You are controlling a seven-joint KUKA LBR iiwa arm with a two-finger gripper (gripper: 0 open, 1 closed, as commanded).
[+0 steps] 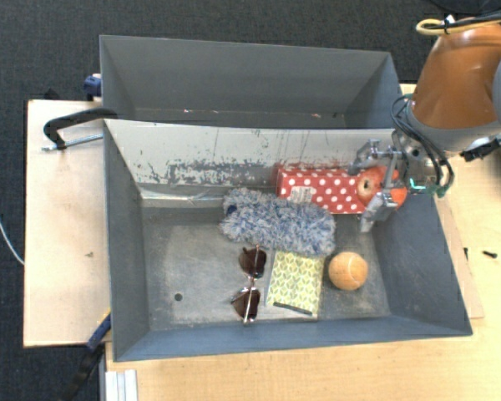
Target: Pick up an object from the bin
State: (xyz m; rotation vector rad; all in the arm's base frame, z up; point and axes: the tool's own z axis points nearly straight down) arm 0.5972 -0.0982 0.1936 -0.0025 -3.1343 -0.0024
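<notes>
Gripper [379, 192] sits at right end of red white-dotted box [321, 189]. Box's long axis runs leftward along back wall of bin [192, 153]. Gripper opening: cannot tell.

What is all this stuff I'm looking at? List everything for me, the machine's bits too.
bin: one, grey metal, holding all the things below
box: one, red with white dots, against the back wall towards the right
fluffy duster head: one, blue and white, in the middle, just in front of the box
sunglasses: one pair, dark brown lenses, front centre
patterned pad: one, green and yellow, front, right beside the sunglasses
ball: one, orange-tan, front right, next to the pad
gripper: one, metal with orange parts, at the box's right end
arm: one, orange cover, reaching in from the right
</notes>
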